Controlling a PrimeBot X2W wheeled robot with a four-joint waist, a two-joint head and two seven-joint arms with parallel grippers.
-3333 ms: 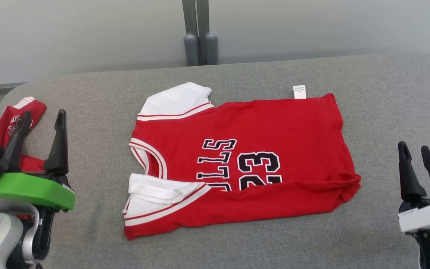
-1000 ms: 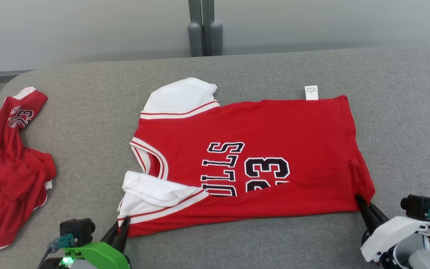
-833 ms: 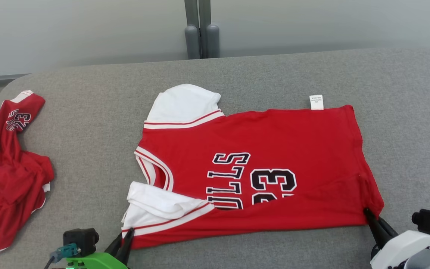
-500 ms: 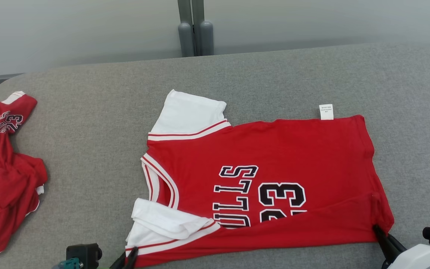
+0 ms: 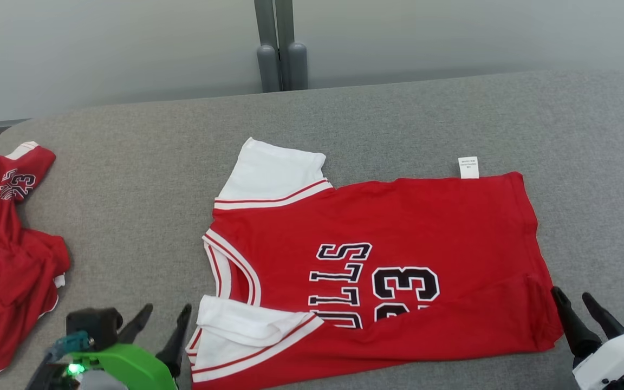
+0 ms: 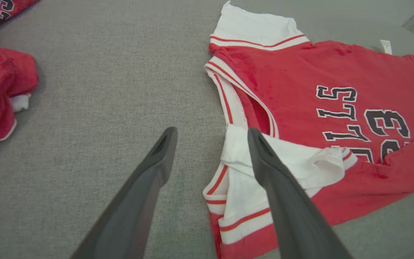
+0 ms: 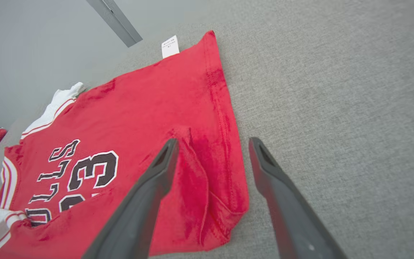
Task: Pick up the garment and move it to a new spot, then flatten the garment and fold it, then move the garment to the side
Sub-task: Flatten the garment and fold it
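The red jersey [image 5: 398, 244] lies toward the front of the grey padded surface [image 5: 128, 162], long axis left to right, neck toward the crumpled red garment [image 5: 3, 260] at the left edge, bare room behind and rightward, left gripper [image 5: 166, 310] and right gripper [image 5: 572, 295] both spread, empty, at its near corners.

A crumpled red cloth [image 5: 8, 271] (printed 23) lies far left on the grey padded surface [image 5: 128, 162], a post [image 5: 279, 54] behind.
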